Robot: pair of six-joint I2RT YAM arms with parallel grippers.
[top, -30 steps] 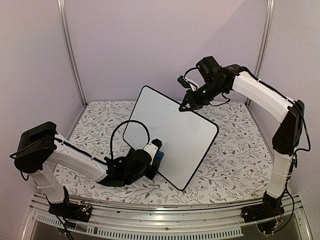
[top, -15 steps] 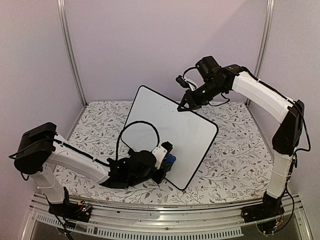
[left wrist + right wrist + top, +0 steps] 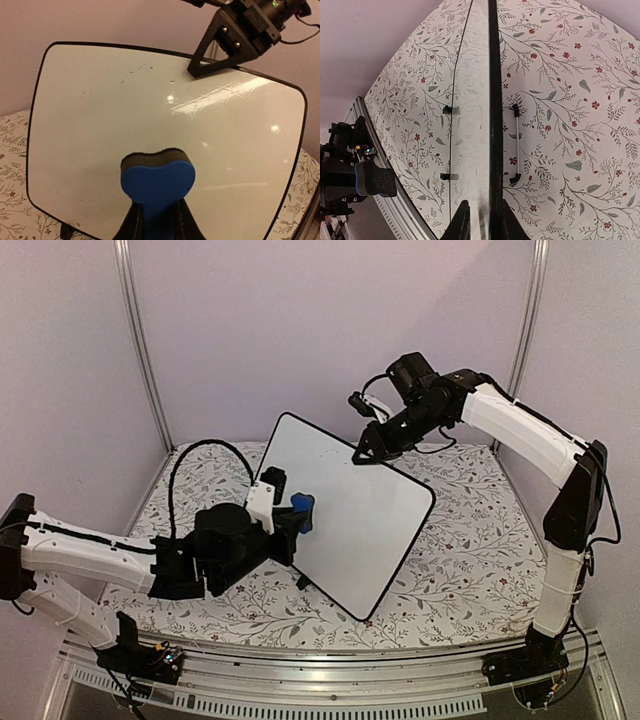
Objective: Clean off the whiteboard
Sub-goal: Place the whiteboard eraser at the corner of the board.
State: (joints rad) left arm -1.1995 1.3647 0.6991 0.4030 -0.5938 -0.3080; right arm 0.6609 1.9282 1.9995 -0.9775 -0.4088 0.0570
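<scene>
The whiteboard [image 3: 350,525] is being stood upright on the middle of the floral table cover [image 3: 480,540], its face angled toward the left side. Its far top edge is being straddled by the right gripper [image 3: 482,222]. That edge is being only loosely bracketed, not clamped. A blue eraser [image 3: 157,177] is being gripped firmly in the left gripper [image 3: 297,517] and held just in front of the board face, apparently without contact. Faint grey marks [image 3: 132,72] are showing near the top edge. If wiping pressure is applied while the top edge is being held slackly, the board is likely to tip backward or skid. Strokes toward the upper marks risk collision with the right gripper.
</scene>
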